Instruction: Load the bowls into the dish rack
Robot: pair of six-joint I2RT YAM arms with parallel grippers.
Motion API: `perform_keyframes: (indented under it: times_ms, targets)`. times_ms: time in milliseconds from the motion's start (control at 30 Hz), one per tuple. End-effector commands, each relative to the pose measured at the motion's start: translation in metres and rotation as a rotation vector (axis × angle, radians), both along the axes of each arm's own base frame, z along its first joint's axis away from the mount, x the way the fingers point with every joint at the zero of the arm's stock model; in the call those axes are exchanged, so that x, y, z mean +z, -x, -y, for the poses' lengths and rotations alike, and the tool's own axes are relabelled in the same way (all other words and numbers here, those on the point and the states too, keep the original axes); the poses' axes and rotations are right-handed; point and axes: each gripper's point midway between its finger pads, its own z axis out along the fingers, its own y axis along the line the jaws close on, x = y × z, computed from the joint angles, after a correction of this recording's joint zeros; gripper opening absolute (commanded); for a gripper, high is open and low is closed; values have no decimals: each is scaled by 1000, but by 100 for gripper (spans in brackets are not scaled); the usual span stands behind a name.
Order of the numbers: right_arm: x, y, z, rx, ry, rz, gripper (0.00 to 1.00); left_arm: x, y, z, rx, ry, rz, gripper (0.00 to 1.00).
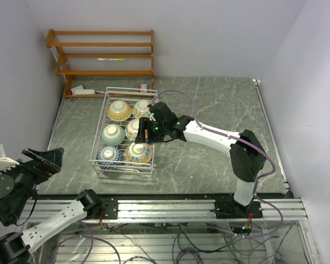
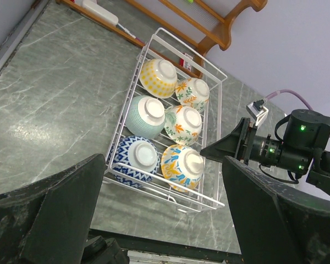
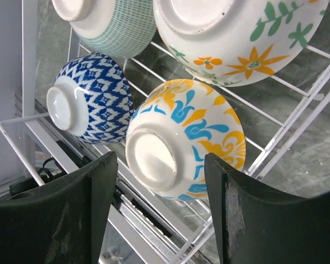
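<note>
- Top external view: all six bowls (image 1: pixel 113 133) sit in the white wire dish rack (image 1: pixel 131 88) on the worktop (image 1: pixel 220 110). They stand in two rows of three, foot-up and leaning on the wires, which I take to be for draining and to stop them rolling.
- Right wrist view: my right end effector (image 3: pixel 160 181) is spread wide and pinching nothing. It hangs over the yellow-and-blue bowl (image 3: pixel 181 143) in the rack's near right slot, and I see no contact.
- The blue bowl (image 3: pixel 91 104) rests just beside that one.
- Left wrist view: my left end effector (image 2: pixel 164 165) is spread too and holds nothing. It is parked well off the rack's near left side, I reckon to leave the other arm room.
- I judge the loading done. The remaining risk is snagging a wire when the right arm pulls away.
</note>
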Motion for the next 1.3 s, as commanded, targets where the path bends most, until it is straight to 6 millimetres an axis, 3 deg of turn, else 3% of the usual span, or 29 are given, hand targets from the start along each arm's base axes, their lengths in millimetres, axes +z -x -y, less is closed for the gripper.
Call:
perform_keyframes:
  times_ms: [0,200,333,400,467,500,767,1000,1267]
  targets:
    - [-29,3,19,-8,129,-25,65,4,1,-5,10,6,17,99]
    - [0,-9,18,-8,137,46,66,2,0,-3,10,-13,-3,99]
    - [35,-22,23,-9,193,135,68,-3,-4,4,-3,-56,-49,99]
    - [52,-27,32,-20,234,178,78,-6,-7,9,-15,-72,-71,99]
    - [66,-30,47,-37,288,217,98,-7,-9,16,-33,-81,-89,99]
    - [72,-30,55,-44,314,231,100,-8,-11,20,-47,-85,-95,99]
    - [108,-16,127,-149,406,300,100,-20,-24,63,-175,-148,-161,99]
    - [118,-5,197,-322,496,300,100,-14,-36,86,-229,-135,-116,99]
    - [121,11,231,-412,468,295,100,-17,-45,107,-285,-175,-146,99]
